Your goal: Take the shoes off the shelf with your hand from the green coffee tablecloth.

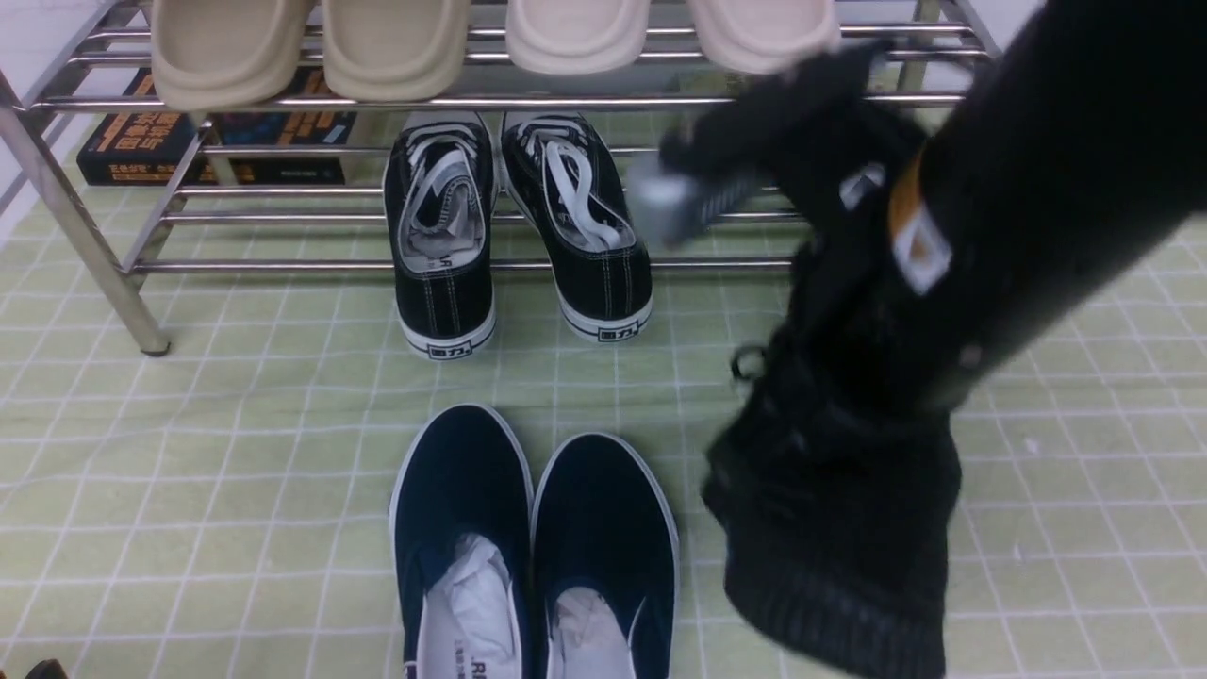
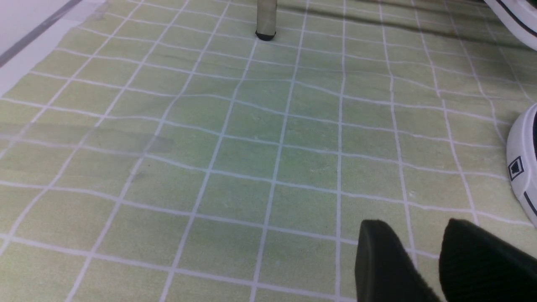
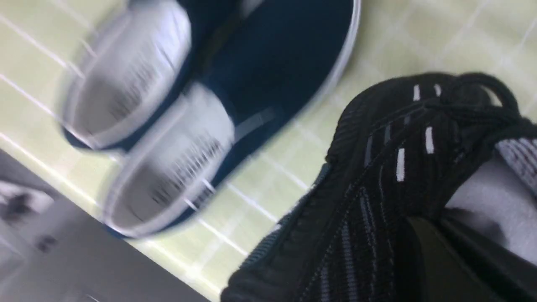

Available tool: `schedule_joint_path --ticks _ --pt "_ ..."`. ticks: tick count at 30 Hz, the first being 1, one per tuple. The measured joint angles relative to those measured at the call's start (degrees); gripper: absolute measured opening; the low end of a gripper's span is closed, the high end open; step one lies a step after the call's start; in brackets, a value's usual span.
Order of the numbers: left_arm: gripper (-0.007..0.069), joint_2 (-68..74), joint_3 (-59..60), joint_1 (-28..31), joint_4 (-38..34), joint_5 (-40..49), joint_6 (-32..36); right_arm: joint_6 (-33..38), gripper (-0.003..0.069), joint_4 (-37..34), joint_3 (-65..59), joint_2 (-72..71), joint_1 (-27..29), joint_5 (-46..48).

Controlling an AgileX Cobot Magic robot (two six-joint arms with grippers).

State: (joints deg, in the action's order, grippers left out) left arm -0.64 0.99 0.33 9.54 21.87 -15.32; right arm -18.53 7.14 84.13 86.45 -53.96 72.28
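Observation:
My right gripper (image 1: 834,368), bulky and black with a silver-grey knuckle and an orange-and-white label, is shut on a black knit mesh sneaker (image 1: 839,538). The sneaker hangs toe-down above the green tablecloth (image 1: 236,424), in front of the steel shelf (image 1: 283,266). In the right wrist view the sneaker (image 3: 377,180) shows white dash marks and white paper stuffing, and one finger (image 3: 440,260) sits inside its opening. I cannot tell whether a second sneaker is held. My left gripper (image 2: 419,239) is open and empty, low over the cloth (image 2: 251,147).
Black canvas lace-ups (image 1: 443,236) stand half on the shelf's lower tier. Navy slip-ons (image 1: 528,538) lie on the cloth in front, left of the hanging sneaker. Beige slippers (image 1: 387,47) fill the top tier. Books (image 1: 141,141) lie behind the shelf. A shelf leg (image 2: 266,21) stands ahead of my left gripper.

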Motion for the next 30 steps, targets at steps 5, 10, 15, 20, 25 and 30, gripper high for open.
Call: schedule_joint_path --ticks 5,10,15,20,25,30 --pt "0.0242 0.0 0.0 0.0 0.0 0.0 0.0 -4.9 0.0019 7.0 -7.6 0.0 -1.2 -4.8" --pt "0.0242 0.0 0.0 0.0 0.0 0.0 0.0 -8.9 0.0019 16.3 -9.7 0.0 -1.2 -11.7" --pt "0.0242 0.0 0.0 0.0 0.0 0.0 0.0 -9.7 0.0020 18.0 -9.7 0.6 -1.2 -16.9" --pt "0.0242 0.0 0.0 0.0 0.0 0.0 0.0 -9.8 0.0021 17.1 -9.7 4.7 -1.4 -19.7" --pt "0.0242 0.0 0.0 0.0 0.0 0.0 0.0 -10.0 0.0023 15.8 -9.8 9.7 -1.4 -18.4" --pt "0.0242 0.0 0.0 0.0 0.0 0.0 0.0 -9.9 0.0024 10.3 -9.8 12.5 -1.6 -16.1"
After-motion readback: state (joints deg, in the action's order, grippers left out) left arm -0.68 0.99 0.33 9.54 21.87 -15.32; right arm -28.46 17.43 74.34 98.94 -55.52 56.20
